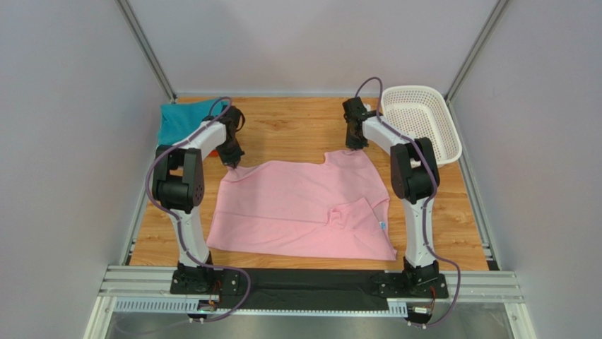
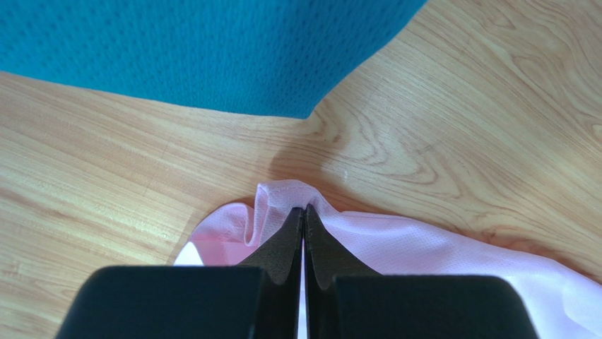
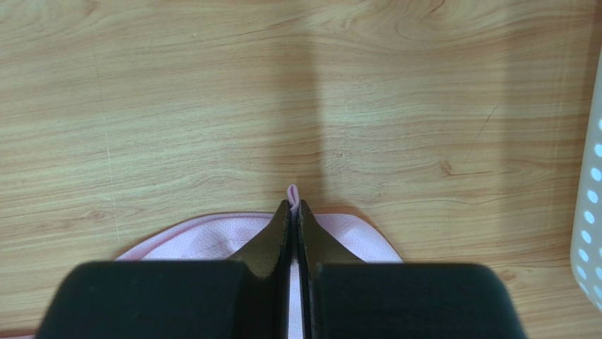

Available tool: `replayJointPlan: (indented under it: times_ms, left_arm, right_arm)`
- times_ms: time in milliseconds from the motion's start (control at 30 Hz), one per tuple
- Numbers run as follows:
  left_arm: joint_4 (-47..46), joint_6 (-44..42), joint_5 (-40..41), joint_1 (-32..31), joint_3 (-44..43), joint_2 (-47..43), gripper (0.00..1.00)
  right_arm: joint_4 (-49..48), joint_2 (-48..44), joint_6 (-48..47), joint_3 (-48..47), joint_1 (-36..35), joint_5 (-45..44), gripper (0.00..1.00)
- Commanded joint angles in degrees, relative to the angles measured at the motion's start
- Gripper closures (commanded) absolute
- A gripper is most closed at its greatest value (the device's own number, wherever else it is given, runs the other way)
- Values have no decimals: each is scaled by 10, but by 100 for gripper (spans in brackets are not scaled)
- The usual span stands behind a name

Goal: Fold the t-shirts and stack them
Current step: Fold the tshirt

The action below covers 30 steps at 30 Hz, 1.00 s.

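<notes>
A light pink t-shirt (image 1: 297, 208) lies spread on the wooden table, one sleeve folded over near its right side. My left gripper (image 1: 232, 162) is shut on the shirt's far left corner; in the left wrist view the pink fabric (image 2: 282, 198) bunches at the fingertips (image 2: 304, 212). My right gripper (image 1: 351, 147) is shut on the shirt's far right corner, and a small pink fold (image 3: 292, 194) sticks out between its tips (image 3: 294, 205). A teal t-shirt (image 1: 185, 120) lies at the far left, behind the left arm, and fills the top of the left wrist view (image 2: 198, 49).
A white perforated basket (image 1: 420, 121) stands at the far right; its edge shows in the right wrist view (image 3: 590, 205). Bare wood lies between the two grippers at the back. Grey walls close in on both sides.
</notes>
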State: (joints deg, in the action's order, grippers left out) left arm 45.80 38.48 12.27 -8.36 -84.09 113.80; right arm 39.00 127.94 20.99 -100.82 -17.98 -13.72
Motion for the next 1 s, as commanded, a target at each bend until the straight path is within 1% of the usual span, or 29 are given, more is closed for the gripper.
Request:
replayJointPlan:
  times_ms: [0,167,233,333,400,533,600,633,667,700,767,800,867,900,967]
  left_arm:
    - [-1,0,-5,4,-36,-18,100]
    - [12,-2,-3,4,-82,5,100]
    - [20,-2,-3,4,-97,10,100]
    - [21,0,3,4,-94,-2,100]
    - [21,1,2,4,-81,-18,100]
    - [21,6,7,4,-41,-52,100]
    - [11,7,1,4,-5,-76,100]
    - [3,8,-7,4,9,-86,100]
    - [-4,9,-11,4,25,-103,100]
    - [-18,11,-15,4,55,-113,100]
    - [-33,12,-26,4,83,-139,100]
    - [-37,13,-26,3,105,-147,100]
    - [-44,18,-24,4,136,-173,100]
    - [-44,19,-24,3,145,-182,100]
    - [-47,19,-28,3,168,-210,100]
  right_arm:
    - [-18,-14,-33,-40,0,-6,100]
    - [-15,-3,-72,-97,2,-2,100]
    - [-10,-10,-80,-109,2,2,100]
    - [-9,-34,-81,-98,2,9,100]
    - [-11,-50,-75,-75,2,13,100]
    - [-17,-111,-65,-8,0,31,100]
    - [-27,-141,-58,53,-6,38,100]
    - [-38,-173,-54,73,-11,43,100]
    - [-44,-190,-52,117,-14,47,100]
    - [-53,-224,-44,137,-18,51,100]
    - [-56,-261,-39,177,-33,44,100]
    - [-57,-293,-33,213,-38,34,100]
    - [-54,-325,-25,243,-48,32,100]
    - [-52,-354,-22,273,-50,29,100]
    - [-43,-384,-14,297,-57,26,100]
